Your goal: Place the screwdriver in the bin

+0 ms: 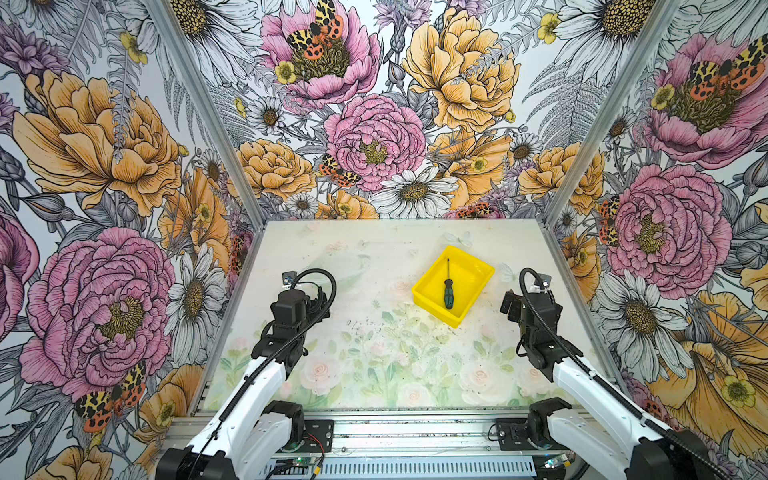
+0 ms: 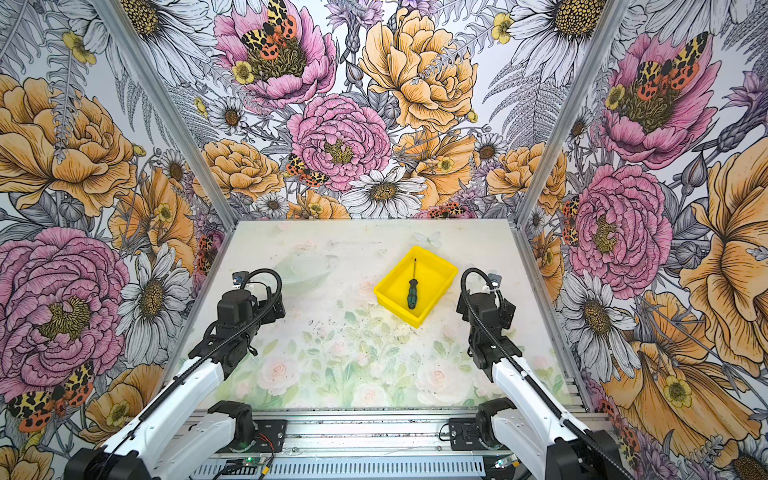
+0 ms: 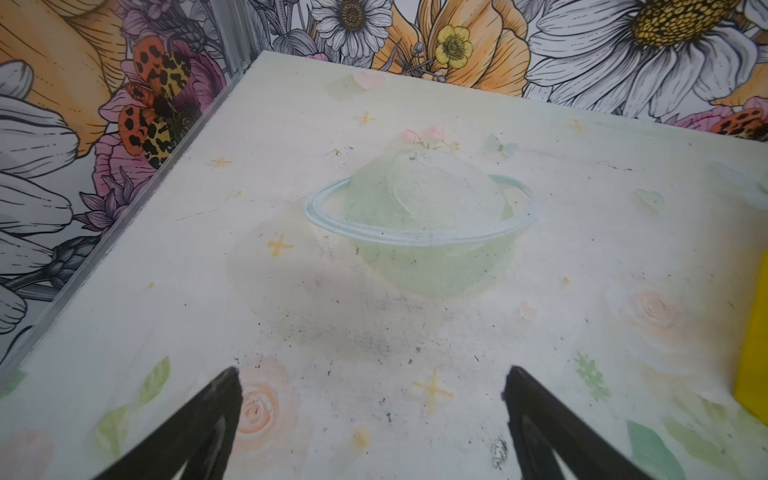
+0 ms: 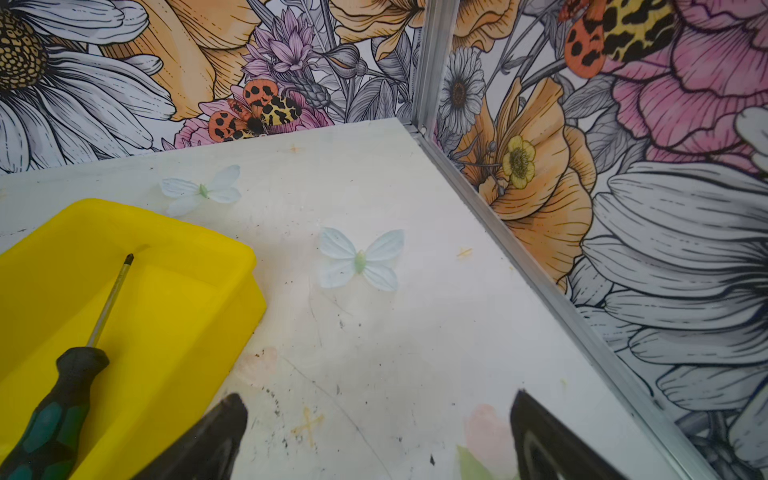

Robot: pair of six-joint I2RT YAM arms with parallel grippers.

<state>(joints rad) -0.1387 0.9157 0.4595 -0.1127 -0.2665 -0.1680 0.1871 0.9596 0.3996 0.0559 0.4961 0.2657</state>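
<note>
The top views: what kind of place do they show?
Most likely a robot test booth, not a home: flower-printed walls on metal posts enclose a small table. A left arm and a right arm are mounted at its front, and a yellow bin holds a screwdriver.

1. The surface [image 1: 374,365] lies bare across its near and middle parts, leaving a wide lane between the two arms.
2. One obstacle stands on it: a yellow bin [image 1: 478,270], right of centre toward the back, with low sides and an open top.
3. A screwdriver [image 1: 448,291] lies flat inside the bin toward its left side; the bin floor to its right is bare.
4. The left end effector [image 3: 372,374], jaws wide apart, hangs over bare surface, well apart from the bin.
5. The right end effector [image 4: 378,397], jaws wide apart, sits near the bin's right side, in the gap between the bin and the right wall [image 4: 623,208].
6. Flowered walls [image 1: 374,124] close off the back, left and right.
</note>
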